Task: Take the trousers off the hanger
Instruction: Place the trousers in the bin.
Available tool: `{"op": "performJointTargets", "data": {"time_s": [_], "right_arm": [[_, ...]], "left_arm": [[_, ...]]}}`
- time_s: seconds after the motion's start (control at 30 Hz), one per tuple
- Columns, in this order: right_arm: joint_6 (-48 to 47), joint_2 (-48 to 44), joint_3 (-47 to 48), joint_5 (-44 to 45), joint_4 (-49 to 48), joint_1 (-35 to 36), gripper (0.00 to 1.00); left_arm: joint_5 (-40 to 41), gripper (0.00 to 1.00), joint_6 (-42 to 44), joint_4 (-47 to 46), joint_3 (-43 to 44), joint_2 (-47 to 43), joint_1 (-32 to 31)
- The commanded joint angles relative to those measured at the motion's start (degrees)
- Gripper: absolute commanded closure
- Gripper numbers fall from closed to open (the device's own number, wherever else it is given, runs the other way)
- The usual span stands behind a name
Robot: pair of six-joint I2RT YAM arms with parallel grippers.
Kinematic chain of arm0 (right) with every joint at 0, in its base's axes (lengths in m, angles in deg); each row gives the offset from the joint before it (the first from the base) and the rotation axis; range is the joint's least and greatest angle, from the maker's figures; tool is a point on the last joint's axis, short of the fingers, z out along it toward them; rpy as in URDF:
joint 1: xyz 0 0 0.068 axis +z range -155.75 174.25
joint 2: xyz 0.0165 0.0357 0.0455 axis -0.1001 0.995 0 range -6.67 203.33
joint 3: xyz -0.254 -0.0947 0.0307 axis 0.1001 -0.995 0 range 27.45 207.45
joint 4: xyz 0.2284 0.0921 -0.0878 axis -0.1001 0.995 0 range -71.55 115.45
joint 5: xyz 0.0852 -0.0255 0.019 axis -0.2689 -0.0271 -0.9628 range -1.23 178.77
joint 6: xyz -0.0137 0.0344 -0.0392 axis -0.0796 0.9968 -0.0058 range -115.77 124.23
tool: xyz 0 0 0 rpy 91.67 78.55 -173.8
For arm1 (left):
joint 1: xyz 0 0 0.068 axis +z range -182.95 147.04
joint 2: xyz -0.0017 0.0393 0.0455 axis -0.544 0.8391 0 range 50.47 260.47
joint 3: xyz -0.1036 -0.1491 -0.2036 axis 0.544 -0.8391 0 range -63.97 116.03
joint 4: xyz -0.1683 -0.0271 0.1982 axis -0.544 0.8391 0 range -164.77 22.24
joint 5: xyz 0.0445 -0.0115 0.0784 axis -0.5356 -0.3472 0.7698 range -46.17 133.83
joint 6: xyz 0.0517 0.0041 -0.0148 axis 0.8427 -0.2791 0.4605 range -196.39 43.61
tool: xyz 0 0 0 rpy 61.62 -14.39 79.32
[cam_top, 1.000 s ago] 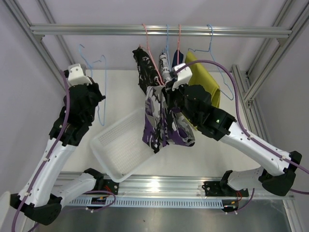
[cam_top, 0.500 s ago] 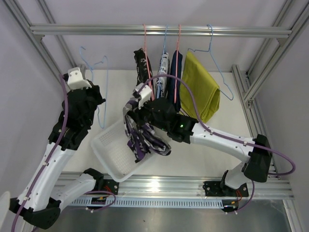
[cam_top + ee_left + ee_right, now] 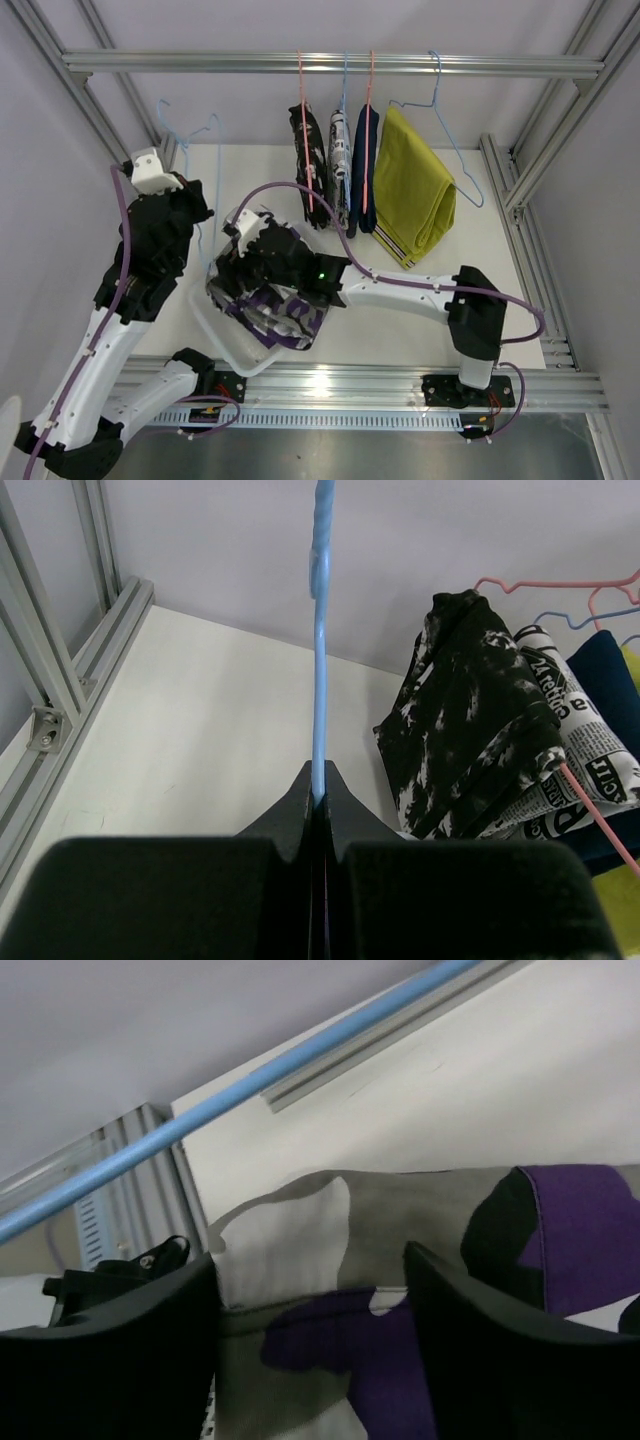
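1. While the left hand (image 3: 317, 805) is pressed together on the lower wire of an empty blue hanger (image 3: 320, 670), the right arm reaches across to the left side of the counter (image 3: 250, 170).
2. Right hand (image 3: 310, 1260): fingers spread, directly over the purple-grey-white camouflage trousers (image 3: 270, 315). The wrist view shows the cloth filling the gap between the fingers. Cannot tell whether the pads touch it.
3. Camouflage trousers are bunched at the right fingers, above the white basket (image 3: 222, 345) at the front left of the counter, off any hanger. Part of the cloth hides the basket's near right rim.
4. The empty blue hanger stands upright in the left hand's grip, left of the other garments.
5. Four pairs hang side by side from the aluminium rail (image 3: 330, 63), left to right:
   - black-and-white splotched trousers (image 3: 305, 170), on a pink hanger (image 3: 300, 100)
   - white trousers with black print (image 3: 338, 165)
   - plain navy trousers (image 3: 365, 165)
   - mustard yellow trousers (image 3: 415, 190), striped waistband at the lower edge
6. The first three pairs hang close together, touching. The mustard pair hangs just beside the navy.
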Motion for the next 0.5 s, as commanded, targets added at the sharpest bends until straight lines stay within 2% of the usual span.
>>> {"op": "performJointTargets", "data": {"time_s": [0.0,0.03,0.17,0.33,0.4,0.43,0.47], "right_arm": [[0.77,2.69,6.29,-4.28,0.76,1.49,0.20],[0.34,2.78,6.82,-4.46,1.21,2.28,0.16],[0.68,1.64,8.24,-5.78,2.35,3.08,0.10],[1.91,-0.82,7.27,-7.54,2.09,2.38,0.10],[1.92,-2.22,5.69,-6.15,1.13,2.03,0.17],[1.91,-2.41,5.08,-5.09,1.12,2.11,0.32],[1.91,-2.58,4.38,-4.21,1.21,1.94,0.41]], "left_arm": [[-0.32,0.99,0.58,-2.98,-0.38,-1.25,0.43],[-0.32,1.00,0.58,-2.99,-0.56,-1.34,0.52],[-0.49,0.99,0.49,-3.16,-0.65,-1.78,0.78],[-0.67,0.99,0.23,-3.25,-1.09,-2.40,0.96],[-0.58,0.99,0.23,-3.42,-1.44,-2.66,0.96],[-0.58,0.99,0.23,-3.51,-1.61,-2.75,0.96],[-0.58,0.99,0.23,-3.51,-1.53,-2.92,0.96]]}}
